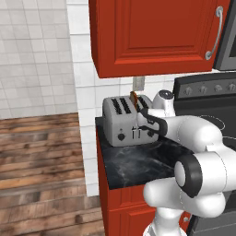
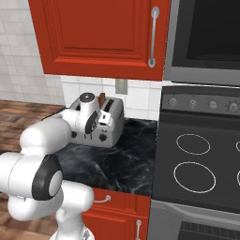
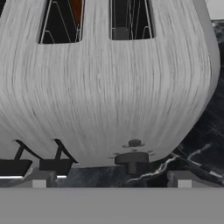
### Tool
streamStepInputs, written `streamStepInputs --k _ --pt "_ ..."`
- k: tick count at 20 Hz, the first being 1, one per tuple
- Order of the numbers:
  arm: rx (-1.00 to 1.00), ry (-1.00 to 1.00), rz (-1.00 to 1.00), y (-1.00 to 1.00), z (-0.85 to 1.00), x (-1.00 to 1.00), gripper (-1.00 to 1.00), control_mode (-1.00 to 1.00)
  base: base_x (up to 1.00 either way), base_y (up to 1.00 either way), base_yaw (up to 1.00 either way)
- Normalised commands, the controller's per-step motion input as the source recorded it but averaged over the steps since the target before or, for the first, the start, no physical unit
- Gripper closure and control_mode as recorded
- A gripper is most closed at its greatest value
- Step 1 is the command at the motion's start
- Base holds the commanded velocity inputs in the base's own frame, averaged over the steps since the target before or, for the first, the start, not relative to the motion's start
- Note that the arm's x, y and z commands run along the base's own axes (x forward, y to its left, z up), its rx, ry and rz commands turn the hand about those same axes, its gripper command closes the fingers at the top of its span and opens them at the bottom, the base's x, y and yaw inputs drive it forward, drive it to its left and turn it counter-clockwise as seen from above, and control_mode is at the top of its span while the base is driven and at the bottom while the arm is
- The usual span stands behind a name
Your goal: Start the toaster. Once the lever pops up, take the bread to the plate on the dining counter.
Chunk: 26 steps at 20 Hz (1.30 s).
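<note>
Centrally, we see the boxy silver-grey toaster [image 1: 123,119] on the black marble tabletop [image 1: 138,163], the tan bread slice [image 1: 134,97] upright in a slot. We judge the bread light and crumbly, best pinched by its protruding crust. The white arm reaches forward, jaws [image 3: 111,178] apart before the toaster's front.
</note>
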Motion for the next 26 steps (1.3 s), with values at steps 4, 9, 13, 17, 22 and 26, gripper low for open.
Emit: streamStepInputs --k 4,9,13,17,22,26 --pt "0.00 0.00 0.00 0.00 0.00 0.01 -1.00 -1.00 0.00 0.00 0.00" --pt "0.00 0.00 0.00 0.00 0.00 0.03 -1.00 -1.00 0.00 0.00 0.00" --pt "0.00 0.00 0.00 0.00 -0.04 0.03 -1.00 -1.00 0.00 0.00 0.00" --pt "0.00 0.00 0.00 0.00 -0.16 0.00 -1.00 -1.00 0.00 0.00 0.00" --pt "0.00 0.00 0.00 0.00 -0.16 0.00 -1.00 -1.00 0.00 0.00 0.00" --pt "0.00 0.00 0.00 0.00 -0.13 0.00 -1.00 -1.00 0.00 0.00 0.00"
